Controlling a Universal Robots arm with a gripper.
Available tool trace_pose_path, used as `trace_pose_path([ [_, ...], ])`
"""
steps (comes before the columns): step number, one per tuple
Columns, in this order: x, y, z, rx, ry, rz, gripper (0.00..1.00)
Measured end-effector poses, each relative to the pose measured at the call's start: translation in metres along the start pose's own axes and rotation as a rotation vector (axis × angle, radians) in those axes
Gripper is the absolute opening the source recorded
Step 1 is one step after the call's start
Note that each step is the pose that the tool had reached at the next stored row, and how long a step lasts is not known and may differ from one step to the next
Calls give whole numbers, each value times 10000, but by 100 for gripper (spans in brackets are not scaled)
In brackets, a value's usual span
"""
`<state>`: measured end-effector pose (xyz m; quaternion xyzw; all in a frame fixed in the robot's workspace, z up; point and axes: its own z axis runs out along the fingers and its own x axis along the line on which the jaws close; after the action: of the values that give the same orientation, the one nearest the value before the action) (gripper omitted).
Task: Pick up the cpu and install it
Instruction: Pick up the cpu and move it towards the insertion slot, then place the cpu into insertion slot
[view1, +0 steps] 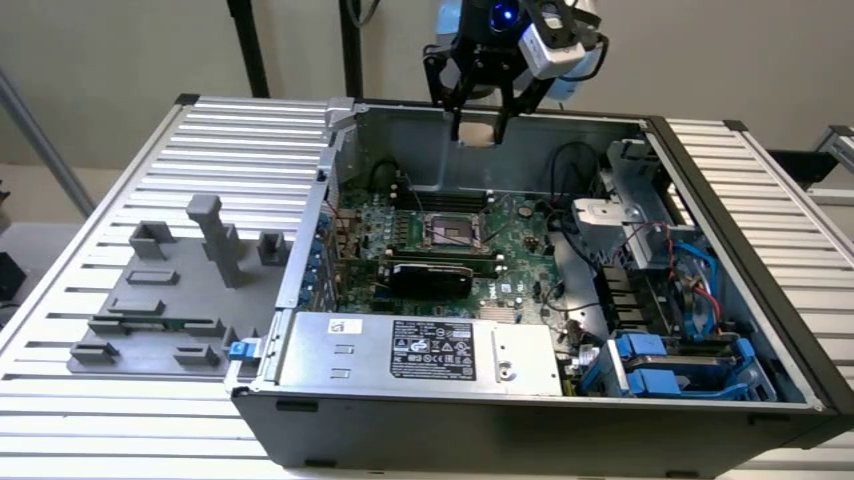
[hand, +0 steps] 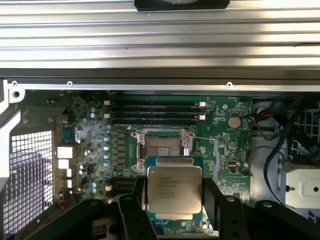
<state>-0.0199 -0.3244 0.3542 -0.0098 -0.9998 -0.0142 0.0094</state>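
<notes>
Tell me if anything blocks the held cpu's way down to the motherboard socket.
Nothing visible does. The gripper holds the cpu above the open case, and the socket on the motherboard lies uncovered.

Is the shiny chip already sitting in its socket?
No, the gripper holds the cpu in the air, and the socket sits bare.

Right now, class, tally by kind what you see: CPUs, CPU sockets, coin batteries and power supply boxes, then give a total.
cpu, held in the gripper: 1
CPU socket: 1
coin battery: 1
power supply box: 1
Total: 4
</notes>
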Motion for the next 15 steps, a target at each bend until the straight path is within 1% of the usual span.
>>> trace_pose_path([
  [15,0,0,2,0,10,2,55],
])
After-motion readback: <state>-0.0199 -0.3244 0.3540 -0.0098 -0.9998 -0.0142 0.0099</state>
